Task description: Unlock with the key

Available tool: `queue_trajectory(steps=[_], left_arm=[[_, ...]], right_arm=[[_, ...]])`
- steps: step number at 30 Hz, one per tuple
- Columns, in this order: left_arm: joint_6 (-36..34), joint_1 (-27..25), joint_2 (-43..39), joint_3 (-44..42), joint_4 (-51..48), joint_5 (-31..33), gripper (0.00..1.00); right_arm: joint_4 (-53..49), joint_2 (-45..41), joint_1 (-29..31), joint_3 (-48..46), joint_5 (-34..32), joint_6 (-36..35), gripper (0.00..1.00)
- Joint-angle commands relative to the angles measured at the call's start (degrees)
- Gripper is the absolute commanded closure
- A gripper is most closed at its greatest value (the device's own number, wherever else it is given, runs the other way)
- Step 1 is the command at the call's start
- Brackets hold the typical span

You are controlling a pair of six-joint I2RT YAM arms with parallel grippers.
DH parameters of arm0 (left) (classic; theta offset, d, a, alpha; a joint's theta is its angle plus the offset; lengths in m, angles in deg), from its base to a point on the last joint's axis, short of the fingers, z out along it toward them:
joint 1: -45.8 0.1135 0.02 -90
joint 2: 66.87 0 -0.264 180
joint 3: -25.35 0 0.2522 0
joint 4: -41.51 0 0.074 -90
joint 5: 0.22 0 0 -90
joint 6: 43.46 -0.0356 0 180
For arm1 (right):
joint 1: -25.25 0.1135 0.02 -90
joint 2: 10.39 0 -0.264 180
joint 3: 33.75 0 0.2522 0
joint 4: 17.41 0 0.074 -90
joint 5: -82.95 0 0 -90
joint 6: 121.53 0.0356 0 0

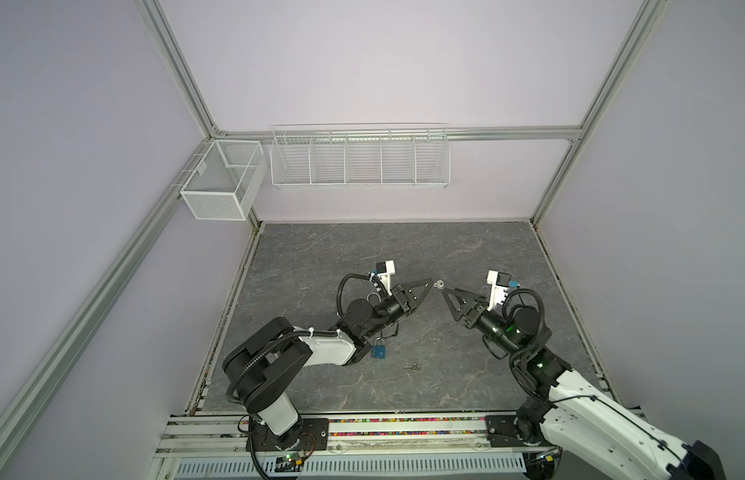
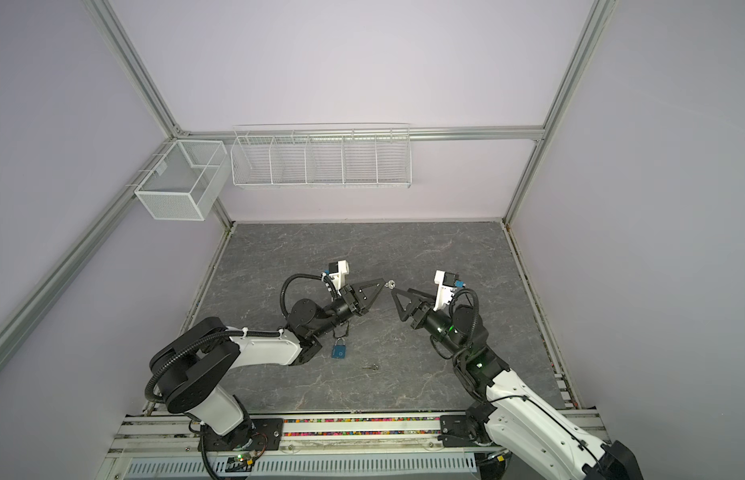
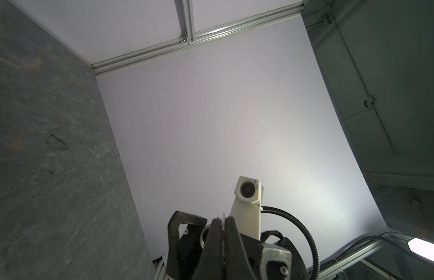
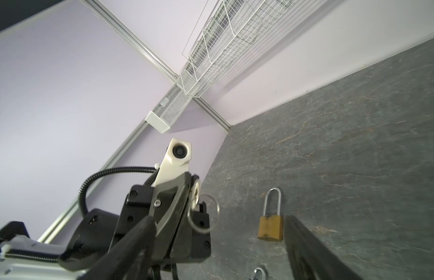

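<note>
My left gripper is shut on a small silver key, held above the middle of the table, and the key's ring hangs from it. My right gripper faces it tip to tip, open, with its fingers standing either side of the left jaws and gripping nothing. A blue padlock lies beside the left forearm. In the right wrist view a brass padlock lies on the table below the left gripper.
A second key lies on the grey marbled table in front of the blue padlock. A white mesh box and a long wire basket hang on the walls at the back.
</note>
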Motion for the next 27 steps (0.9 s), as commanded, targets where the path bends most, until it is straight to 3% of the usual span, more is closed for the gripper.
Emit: queue_trajectory(steps=[1, 4, 6, 9, 12, 15, 17, 21, 23, 25, 27], left_arm=[[1.32, 2.09, -4.67, 1.38, -13.28, -1.56, 1.00], [-2.62, 3.39, -10.34, 5.90, -38.38, -3.38, 1.00], [-8.61, 3.35, -13.50, 12.83, -61.15, -3.26, 1.00], [-12.53, 3.56, -15.38, 19.72, -79.71, -3.33, 1.00], [-13.78, 3.88, -14.60, 24.63, -89.96, -7.45, 1.00], [-18.37, 3.88, -11.77, 31.00, -101.59, -12.96, 1.00], [-21.25, 3.89, -9.95, 34.10, -107.49, -15.52, 1.00], [-21.72, 3.90, -9.51, 35.83, -110.22, -17.97, 1.00], [-22.20, 3.88, -10.05, 36.69, -112.28, -16.91, 1.00], [-21.46, 3.95, -10.90, 36.34, -111.77, -17.22, 1.00], [-20.04, 3.88, -11.76, 35.36, -109.95, -17.52, 1.00]], right_arm=[[-18.41, -7.08, -0.22, 3.30, -4.43, -9.86, 0.01], [-29.73, -12.32, -0.13, 5.55, -6.44, -22.12, 0.04], [-35.03, -12.59, 0.27, 7.79, -5.96, -31.54, 0.07], [-37.25, -9.43, 2.47, 10.24, -5.89, -41.10, 0.15], [-33.42, -5.74, 7.45, 10.25, -9.18, -46.66, 0.19], [-30.67, -2.93, 15.76, 10.14, -20.70, -54.64, 0.21], [-26.67, -2.07, 20.05, 8.66, -24.86, -61.05, 0.22], [-16.78, -1.32, 26.76, 4.56, -30.90, -70.23, 0.25], [-15.79, 0.01, 27.70, 4.82, -32.23, -70.64, 0.34], [-15.12, 2.42, 28.21, 5.60, -32.24, -70.81, 0.51], [-14.38, 4.90, 28.86, 6.47, -31.45, -71.34, 0.52]])
